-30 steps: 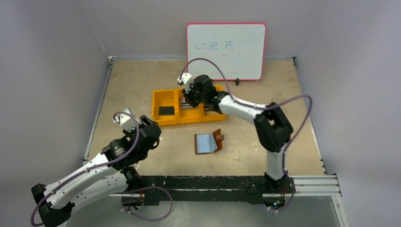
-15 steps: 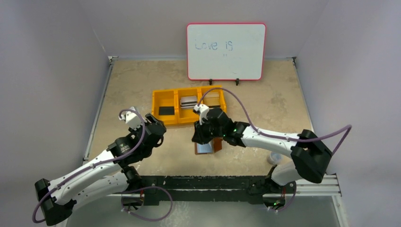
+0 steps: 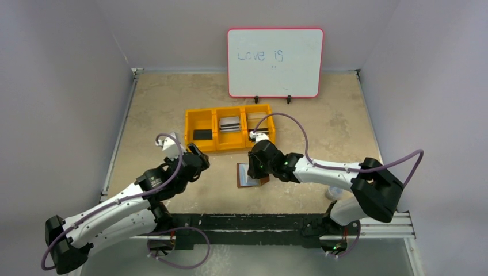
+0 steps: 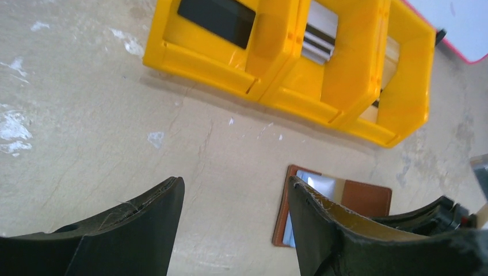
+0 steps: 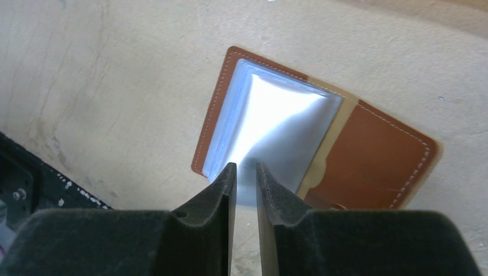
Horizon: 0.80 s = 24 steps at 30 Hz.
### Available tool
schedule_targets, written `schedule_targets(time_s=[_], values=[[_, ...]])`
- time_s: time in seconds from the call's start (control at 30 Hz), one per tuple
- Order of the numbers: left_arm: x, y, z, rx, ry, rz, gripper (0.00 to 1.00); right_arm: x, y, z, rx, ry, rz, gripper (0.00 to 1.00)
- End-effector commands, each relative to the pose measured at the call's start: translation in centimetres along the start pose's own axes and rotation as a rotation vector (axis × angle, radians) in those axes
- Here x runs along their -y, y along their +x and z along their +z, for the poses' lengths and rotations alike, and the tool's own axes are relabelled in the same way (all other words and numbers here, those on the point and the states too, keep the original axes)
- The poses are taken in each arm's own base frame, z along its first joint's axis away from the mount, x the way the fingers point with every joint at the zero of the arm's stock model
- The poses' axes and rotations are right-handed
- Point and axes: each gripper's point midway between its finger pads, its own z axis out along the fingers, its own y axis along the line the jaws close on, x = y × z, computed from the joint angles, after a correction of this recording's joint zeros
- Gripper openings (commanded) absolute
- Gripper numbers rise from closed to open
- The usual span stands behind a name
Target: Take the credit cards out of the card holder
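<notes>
**Lying open on the table, card holder under the right gripper**

The card holder (image 5: 371, 158) lies flat and open, brown leather on one half and a stack of pale clear sleeves (image 5: 276, 121) on the other. Whether any cards are in the sleeves cannot be told.

The right gripper (image 5: 246, 167) is right over the card holder, its fingertips at the near edge of the sleeves. The jaws stand only a narrow slit apart, and whether they pinch a sleeve edge cannot be told.

The left gripper (image 4: 235, 183) is to the left of the card holder, clear of it, with its jaws spread wide and nothing between them.

Just beyond the card holder stands a yellow bin (image 3: 230, 145) with three compartments:
- The left one has a black card (image 3: 202, 134).
- The middle one has grey-white cards with dark stripes (image 3: 229, 124).
- The right one has a pale card (image 4: 390, 52), mostly hidden by the wall.

Farther beyond the card holder, past the bin, a whiteboard (image 3: 275, 62) stands upright at the back of the table (image 3: 328, 121).
</notes>
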Motion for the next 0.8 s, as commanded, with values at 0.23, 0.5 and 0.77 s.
schedule_targets(time_s=[0.23,0.5,0.77], values=[[3.4,3.6,0.6,-0.161,0.124,0.029,0.66,1.1,-2.4,-0.9,0.107,0.103,0.124,0.22],[2.7,2.3,1.8,-0.069,0.046,0.009,0.61,-5.2,-6.1,-3.8,0.181,-0.196,-0.013,0.27],[-0.5,0.6,0.8,0.039,0.039,-0.108,0.62,-3.4,-3.2,-0.6,0.078,-0.047,-0.06,0.66]])
